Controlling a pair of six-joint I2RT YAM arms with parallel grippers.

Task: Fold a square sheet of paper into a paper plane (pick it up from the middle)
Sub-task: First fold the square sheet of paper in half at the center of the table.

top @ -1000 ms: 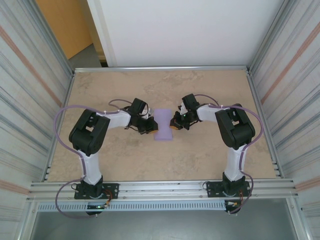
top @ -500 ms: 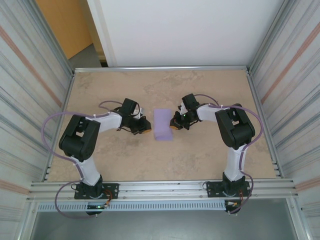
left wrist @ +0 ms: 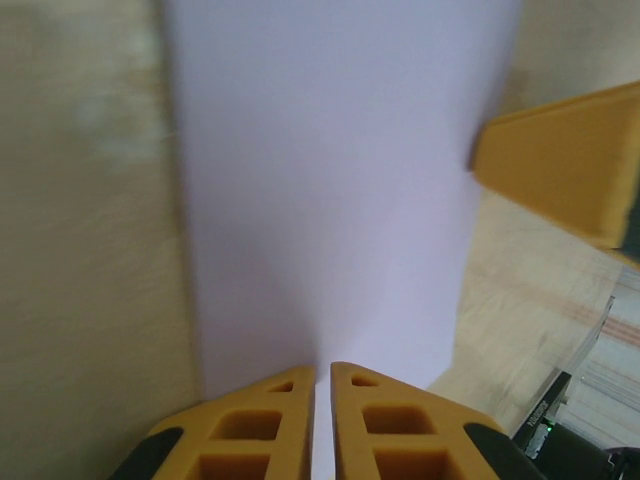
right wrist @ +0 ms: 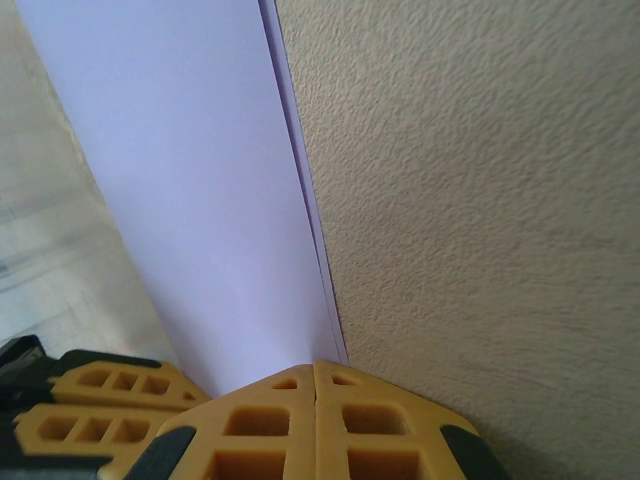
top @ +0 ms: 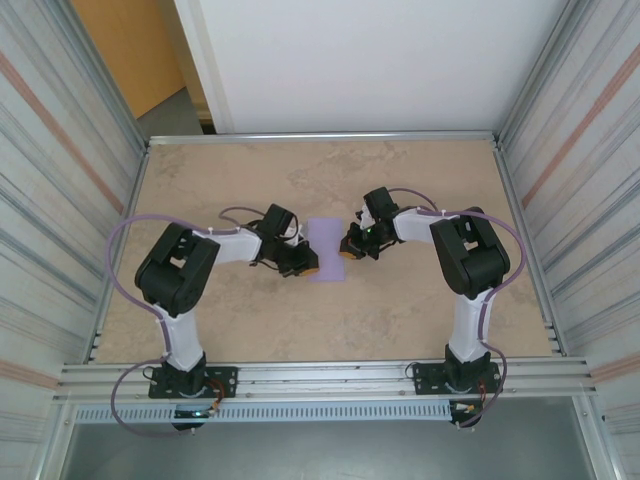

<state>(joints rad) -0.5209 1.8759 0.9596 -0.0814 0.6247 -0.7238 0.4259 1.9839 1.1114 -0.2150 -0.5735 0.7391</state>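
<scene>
Left arm has swung back in: half a second ago it stood just off to the left, now the left tool [top: 303, 262] is against the left edge of the square sheet of paper [top: 326, 245], toward its near corner. Right arm has not shifted over the same span. Paper has not moved either.

Paper lies flat on the tabletop [top: 420, 310] between the two arms, roughly midway. From above it reads as a narrow upright rectangle, not a square. The right wrist view shows a second edge just inside the first along the paper's right side, so I judge it already folded once in half.

Left tool: fingers [left wrist: 275, 420] nearly pressed together, a thin slit between them, tips at the paper's edge. I cannot tell whether paper sits in that slit or the tips merely rest on it.

Right tool [top: 347, 250]: pressed fully together, tips at the layered right edge. I see no paper between the fingers. My reading is that it bears down to pin the sheet so that it does not slide while the left side works. One of its fingers [left wrist: 560, 165] shows across the paper in the left wrist view.

Stage, as I judge it: early. First fold made, nose folds not begun. No pointed shape yet.
</scene>
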